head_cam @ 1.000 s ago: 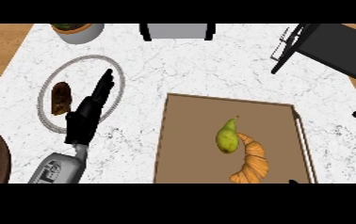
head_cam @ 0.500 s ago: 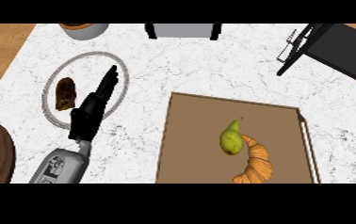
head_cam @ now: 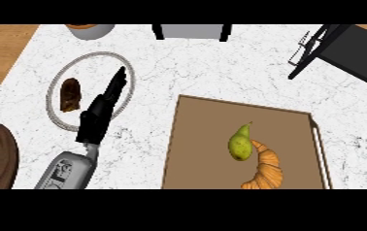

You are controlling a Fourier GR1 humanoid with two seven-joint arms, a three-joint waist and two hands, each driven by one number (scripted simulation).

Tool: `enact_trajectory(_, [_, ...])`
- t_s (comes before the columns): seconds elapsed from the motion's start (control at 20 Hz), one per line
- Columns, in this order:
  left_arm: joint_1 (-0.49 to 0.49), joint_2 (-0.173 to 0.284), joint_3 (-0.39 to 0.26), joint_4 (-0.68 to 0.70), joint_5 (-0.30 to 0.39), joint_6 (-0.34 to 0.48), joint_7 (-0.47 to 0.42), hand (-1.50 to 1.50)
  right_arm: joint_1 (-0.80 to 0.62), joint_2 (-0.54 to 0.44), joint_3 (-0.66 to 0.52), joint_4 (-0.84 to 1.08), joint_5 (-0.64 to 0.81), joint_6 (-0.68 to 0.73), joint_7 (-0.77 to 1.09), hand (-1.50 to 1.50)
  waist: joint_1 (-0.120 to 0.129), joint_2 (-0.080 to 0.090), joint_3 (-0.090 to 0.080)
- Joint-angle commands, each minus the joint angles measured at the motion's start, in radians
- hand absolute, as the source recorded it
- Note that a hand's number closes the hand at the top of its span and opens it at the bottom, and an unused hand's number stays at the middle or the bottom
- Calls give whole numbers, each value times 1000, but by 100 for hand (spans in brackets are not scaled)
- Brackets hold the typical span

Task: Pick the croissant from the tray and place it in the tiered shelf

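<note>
Left hand (head_cam: 100, 111) slightly farther right over plate (head_cam: 61, 74); croissant (head_cam: 265, 167) unmoved

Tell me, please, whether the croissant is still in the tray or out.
In: the croissant lies on the tray beside the pear, no hand on it.

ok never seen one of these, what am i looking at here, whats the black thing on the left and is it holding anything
This is one view from a humanoid robot's head, looking steeply down at a marble counter. The black thing is its left hand on a grey forearm, fingers straight, holding nothing, over a round plate that has a dark brown item on it. To the right lies a brown tray with a croissant and a green pear touching. The black tiered shelf stands at the upper right. The right hand is out of sight.
</note>
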Motion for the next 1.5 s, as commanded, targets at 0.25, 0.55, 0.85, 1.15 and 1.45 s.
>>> enact_trajectory(0.25, [-27,2,38,22,5,-18,19,0,-322,78,189,-88,236,170,476,-150,-14,-9,3])
enact_trajectory(0.55, [25,-8,44,-3,-4,-14,-6,0,-455,195,259,24,341,240,541,-150,-23,-12,5])
enact_trajectory(0.85, [44,26,57,-52,3,-46,29,0,-492,365,334,69,468,309,602,-150,-23,-15,5])
enact_trajectory(1.15, [69,15,59,-73,12,-65,44,0,-489,461,304,163,503,353,545,-150,-23,-15,6])
enact_trajectory(1.45, [22,-1,90,17,-9,-59,-27,0,-529,572,280,245,539,416,526,-150,-30,-10,6])
